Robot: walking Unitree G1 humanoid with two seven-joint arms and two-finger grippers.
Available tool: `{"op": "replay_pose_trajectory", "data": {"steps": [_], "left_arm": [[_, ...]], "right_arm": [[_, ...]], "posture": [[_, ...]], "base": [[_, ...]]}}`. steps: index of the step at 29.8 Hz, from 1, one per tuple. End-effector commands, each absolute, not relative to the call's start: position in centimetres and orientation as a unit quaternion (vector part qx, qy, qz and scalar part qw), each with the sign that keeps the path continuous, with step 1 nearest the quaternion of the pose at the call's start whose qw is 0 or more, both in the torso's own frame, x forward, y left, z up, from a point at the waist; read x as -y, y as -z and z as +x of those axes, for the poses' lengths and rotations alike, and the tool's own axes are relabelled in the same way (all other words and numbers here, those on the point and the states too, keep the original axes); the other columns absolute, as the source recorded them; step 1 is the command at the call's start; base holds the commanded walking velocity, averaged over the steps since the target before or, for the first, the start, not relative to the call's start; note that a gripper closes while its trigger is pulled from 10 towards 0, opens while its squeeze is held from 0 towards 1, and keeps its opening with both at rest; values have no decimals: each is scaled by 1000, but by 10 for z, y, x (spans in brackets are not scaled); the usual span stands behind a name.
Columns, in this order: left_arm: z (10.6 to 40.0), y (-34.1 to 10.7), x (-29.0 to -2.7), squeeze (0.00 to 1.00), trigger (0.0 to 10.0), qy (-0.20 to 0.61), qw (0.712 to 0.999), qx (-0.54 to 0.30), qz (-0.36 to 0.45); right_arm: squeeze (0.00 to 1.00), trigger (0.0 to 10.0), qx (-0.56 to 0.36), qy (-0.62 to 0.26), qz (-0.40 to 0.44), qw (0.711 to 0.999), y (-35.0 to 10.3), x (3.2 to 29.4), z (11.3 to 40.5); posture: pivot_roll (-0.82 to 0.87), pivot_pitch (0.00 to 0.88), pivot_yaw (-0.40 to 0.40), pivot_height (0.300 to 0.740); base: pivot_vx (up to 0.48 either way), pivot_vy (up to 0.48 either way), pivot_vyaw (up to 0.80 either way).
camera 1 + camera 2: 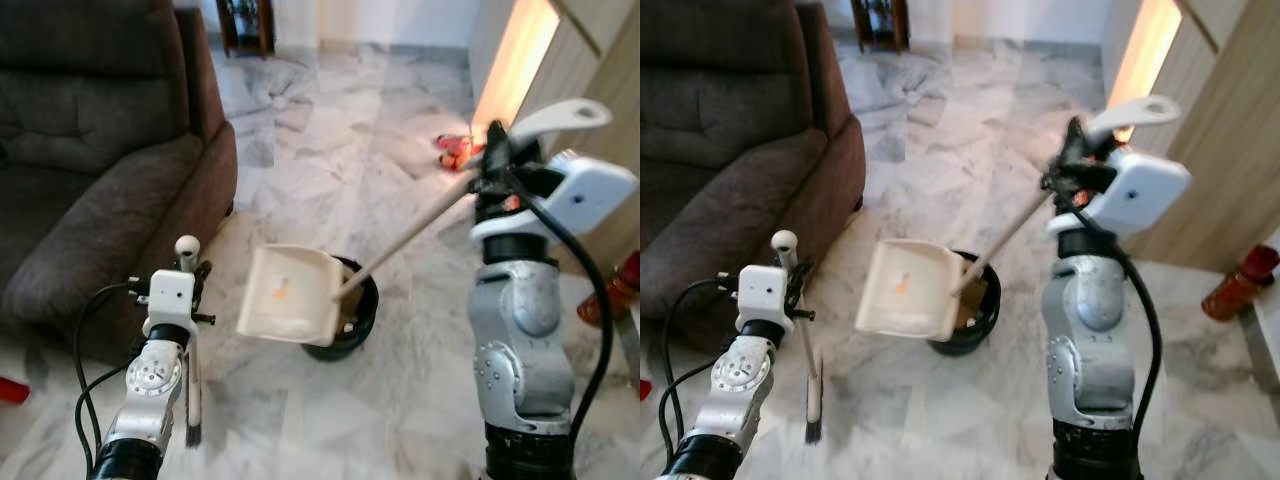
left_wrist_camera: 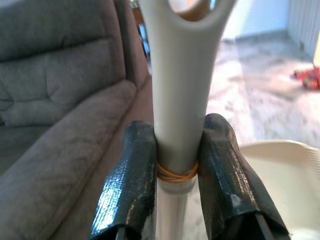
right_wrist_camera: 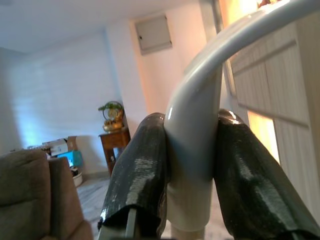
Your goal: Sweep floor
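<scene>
Our right gripper (image 3: 192,165) clamped the dustpan (image 1: 290,295) handle, its long axis slanting down-left, pan tipped over the bin (image 1: 355,325). Our left gripper (image 2: 177,170) gripped the broom (image 1: 810,370), upright, bristles down.

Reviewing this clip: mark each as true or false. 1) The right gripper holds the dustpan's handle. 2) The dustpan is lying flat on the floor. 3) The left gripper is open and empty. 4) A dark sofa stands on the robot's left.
1) True: the right gripper is shut on the dustpan handle.
2) False: the dustpan is lifted and tipped over a black bin.
3) False: the left gripper is shut on the broom handle.
4) True: the sofa is there.
</scene>
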State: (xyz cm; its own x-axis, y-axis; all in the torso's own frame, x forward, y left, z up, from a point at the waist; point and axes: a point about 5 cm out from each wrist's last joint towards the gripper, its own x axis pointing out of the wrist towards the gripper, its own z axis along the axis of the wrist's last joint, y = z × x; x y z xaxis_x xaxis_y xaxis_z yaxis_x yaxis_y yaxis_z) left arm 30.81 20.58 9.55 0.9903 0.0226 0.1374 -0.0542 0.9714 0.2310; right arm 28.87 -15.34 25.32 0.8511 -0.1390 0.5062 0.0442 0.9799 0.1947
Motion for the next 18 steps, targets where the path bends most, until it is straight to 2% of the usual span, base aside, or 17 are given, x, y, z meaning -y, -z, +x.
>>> {"op": "replay_pose_trajectory", "data": {"steps": [1,18], "left_arm": [[309,-103,-211,0,10000,-29,989,84,121],[309,-104,-212,0,10000,-34,988,87,120]], "right_arm": [[0,10000,321,35,104,941,-273,147,280],[0,10000,320,9,106,941,-273,138,280]], "posture": [[-23,61,-1,740],[-19,64,-5,740]], "base": [[304,0,0],[302,0,0]]}}
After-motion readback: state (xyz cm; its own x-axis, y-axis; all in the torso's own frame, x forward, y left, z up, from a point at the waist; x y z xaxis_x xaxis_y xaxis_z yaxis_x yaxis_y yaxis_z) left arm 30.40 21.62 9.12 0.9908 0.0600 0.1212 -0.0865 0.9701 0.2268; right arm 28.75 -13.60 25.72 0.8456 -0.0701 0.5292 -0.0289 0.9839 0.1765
